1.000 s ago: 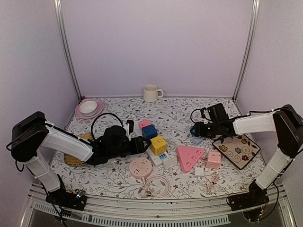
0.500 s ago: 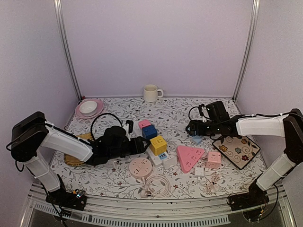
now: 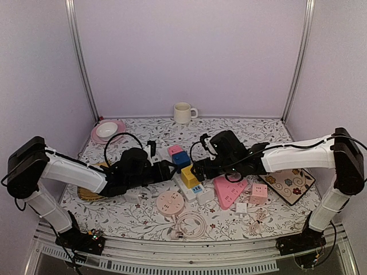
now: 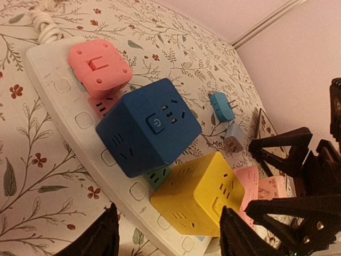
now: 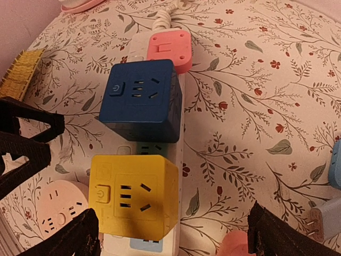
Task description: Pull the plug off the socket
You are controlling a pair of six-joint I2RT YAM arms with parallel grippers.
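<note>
A white power strip (image 3: 184, 190) (image 4: 64, 90) (image 5: 139, 47) lies mid-table with three plugs in it: a pink one (image 3: 175, 150) (image 4: 98, 66) (image 5: 168, 50), a blue cube (image 3: 182, 159) (image 4: 149, 125) (image 5: 141, 98) and a yellow cube (image 3: 190, 176) (image 4: 200, 194) (image 5: 133, 194). My left gripper (image 3: 167, 171) (image 4: 168, 237) is open on the strip's left, its fingers short of the strip, beside the blue and yellow cubes. From the right, my right gripper (image 3: 198, 168) (image 5: 178, 240) stands wide open just above the yellow cube and holds nothing.
A round pink socket (image 3: 170, 202), a pink triangular socket (image 3: 229, 190), a pink square socket (image 3: 258, 193) and a coiled white cable (image 3: 192, 223) lie in front. A patterned tray (image 3: 285, 182) is at right, a mug (image 3: 183, 113) and pink plate (image 3: 118, 133) behind.
My right arm swept left from the table's right side to the power strip, and its jaws opened wide. The left arm shifted only slightly.
</note>
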